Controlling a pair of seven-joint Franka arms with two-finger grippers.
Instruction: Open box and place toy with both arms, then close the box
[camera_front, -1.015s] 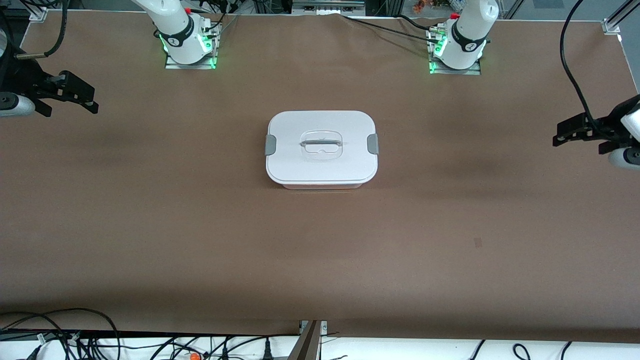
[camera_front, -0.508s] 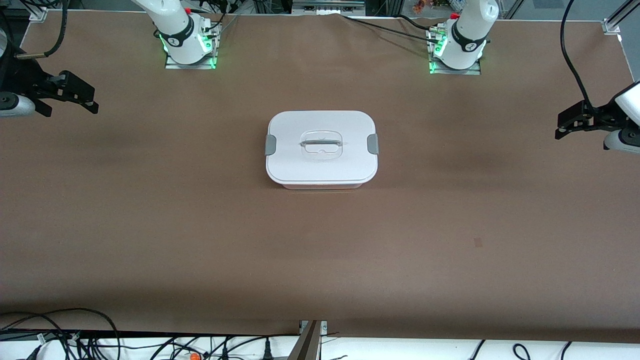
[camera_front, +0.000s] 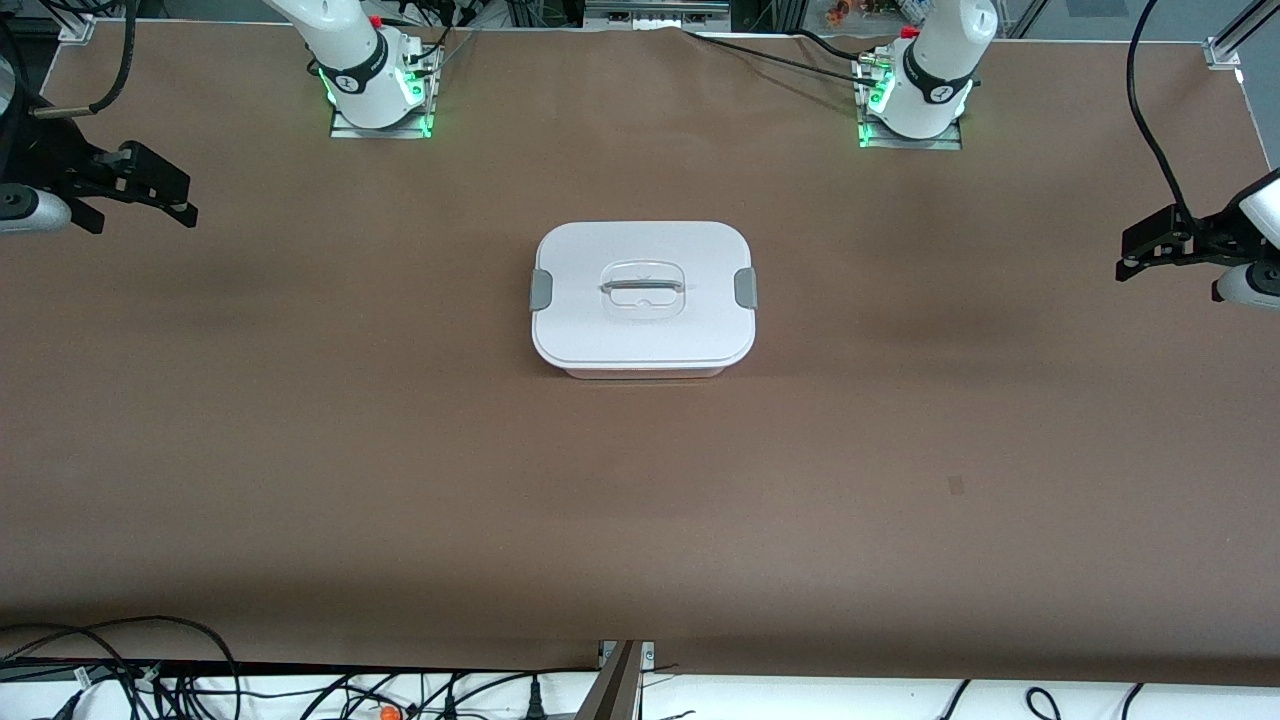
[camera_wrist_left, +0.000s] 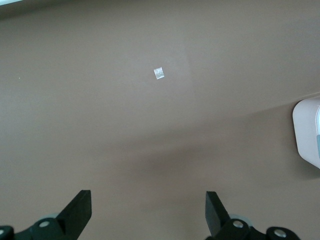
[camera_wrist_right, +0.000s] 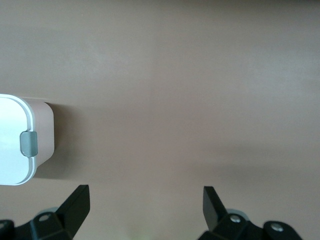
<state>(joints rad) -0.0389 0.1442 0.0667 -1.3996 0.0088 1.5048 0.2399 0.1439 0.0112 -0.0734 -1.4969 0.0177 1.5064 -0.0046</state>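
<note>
The box (camera_front: 643, 298) sits lidded mid-table (camera_front: 400, 450), clips down; no toy is visible. The left gripper (camera_front: 1135, 255) and right gripper (camera_front: 165, 190) hover at the table's ends, fingers apart. Progress cannot be judged.

box (camera_front: 643, 340): pink tub, white lid on, grey clips | upright, mid-table | toy: not visible
</note>
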